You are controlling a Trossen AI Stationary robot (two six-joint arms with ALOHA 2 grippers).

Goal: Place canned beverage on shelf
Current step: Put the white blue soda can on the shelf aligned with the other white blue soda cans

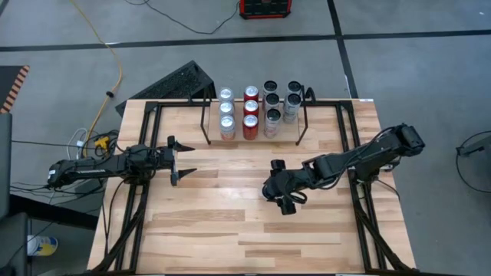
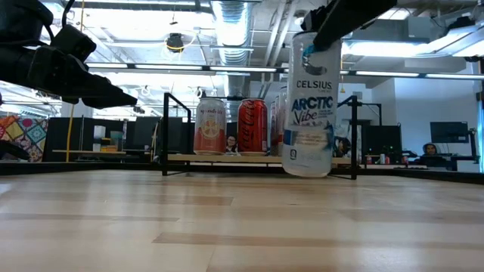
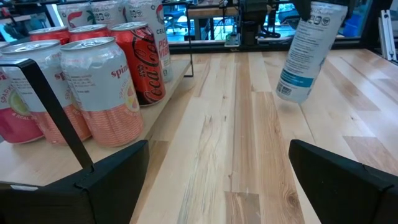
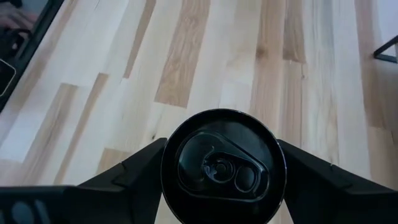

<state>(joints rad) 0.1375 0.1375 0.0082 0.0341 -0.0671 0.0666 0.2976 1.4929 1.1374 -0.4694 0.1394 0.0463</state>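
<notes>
The right end effector [image 1: 282, 186] grips a tall white can [image 2: 308, 102] by its sides, holding it just clear of the desk [image 1: 230, 222], in front of the shelf [image 1: 257, 138]. That shelf carries rows of cans [image 1: 250, 115]. The left end effector [image 1: 181, 161] hangs open beside it.

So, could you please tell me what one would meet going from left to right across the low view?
Left tool, open and empty → shelf upright → pink-and-white can → red Coca-Cola can → Celsius can, gripped by the right tool and off the table → right shelf upright.
</notes>
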